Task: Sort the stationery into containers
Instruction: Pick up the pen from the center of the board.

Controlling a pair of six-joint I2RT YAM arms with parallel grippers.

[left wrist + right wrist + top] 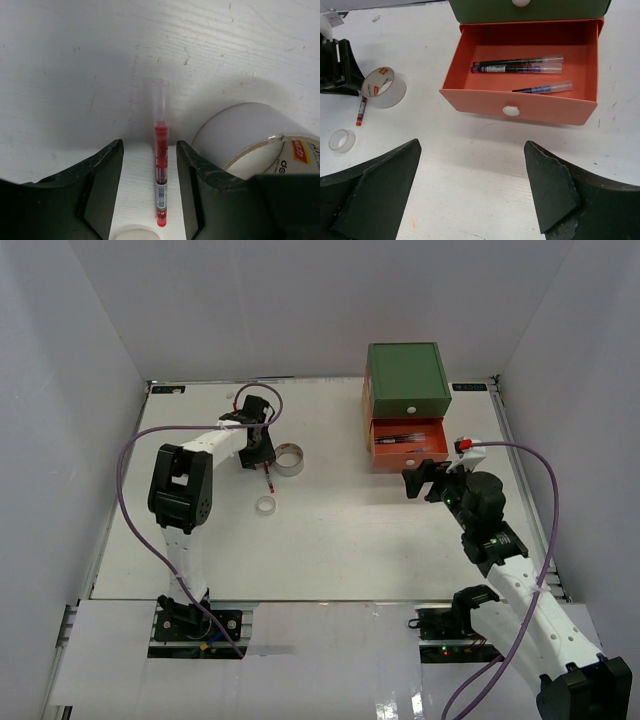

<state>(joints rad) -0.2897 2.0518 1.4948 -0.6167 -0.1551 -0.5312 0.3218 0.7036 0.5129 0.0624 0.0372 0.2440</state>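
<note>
A red pen (160, 170) with a clear cap lies on the white table between the fingers of my left gripper (150, 146). The jaws stand apart, with a gap on each side of the pen. In the top view that gripper (255, 452) points down at the pen (268, 478). A grey tape roll (240, 130) sits just right of it, and a small whitish roll (266, 505) lies nearer. The orange drawer (520, 107) is pulled out with three thin pens (517, 65) inside, under the closed green drawer (530, 10). My right gripper (472, 145) hovers open and empty in front of it.
White walls close in the table on the left, right and back. The drawer unit (405, 375) stands at the back right. A purple cable loops above each arm. In the right wrist view the grey tape roll (383, 87) and the whitish roll (342, 140) lie far left.
</note>
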